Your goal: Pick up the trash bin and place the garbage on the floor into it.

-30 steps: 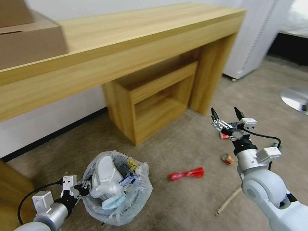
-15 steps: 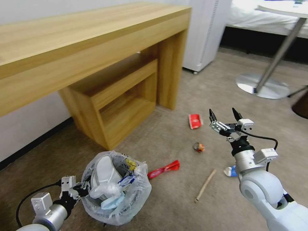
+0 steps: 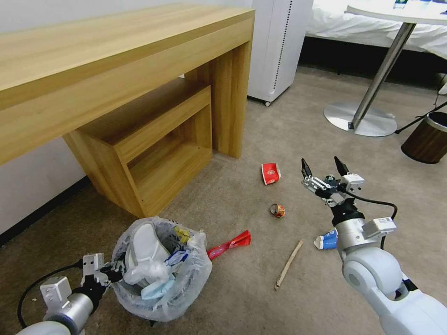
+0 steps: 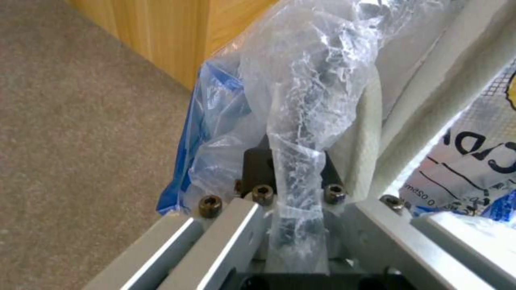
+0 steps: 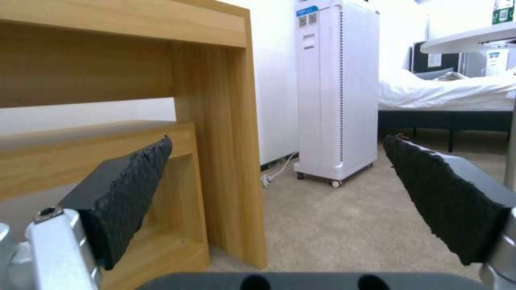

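Observation:
The trash bin (image 3: 186,288), dark and lined with a crinkly white bag, hangs at my lower left with a white slipper (image 3: 144,242) and other litter inside. My left gripper (image 3: 113,273) is shut on the bin's rim; in the left wrist view the bag (image 4: 301,121) is pinched in that gripper (image 4: 296,189). My right gripper (image 3: 322,168) is open in the air, its black pads (image 5: 134,189) wide apart with nothing between them. Garbage on the carpet: a red-white cup (image 3: 270,173), a small crumpled can (image 3: 277,210), a red wrapper (image 3: 229,244), a wooden stick (image 3: 288,264) and a blue-white carton (image 3: 326,241).
A long wooden desk (image 3: 116,79) with a low shelf unit (image 3: 153,153) under it stands on the left. Behind are a white tower appliance (image 3: 279,46), a round table's metal base (image 3: 361,118) and a brown wood-grain bin (image 3: 427,138). Open carpet lies around the litter.
The whole head view has swung to the right, so the desk and litter sit further left and the table base and brown bin have come into sight. Both arms keep their pose.

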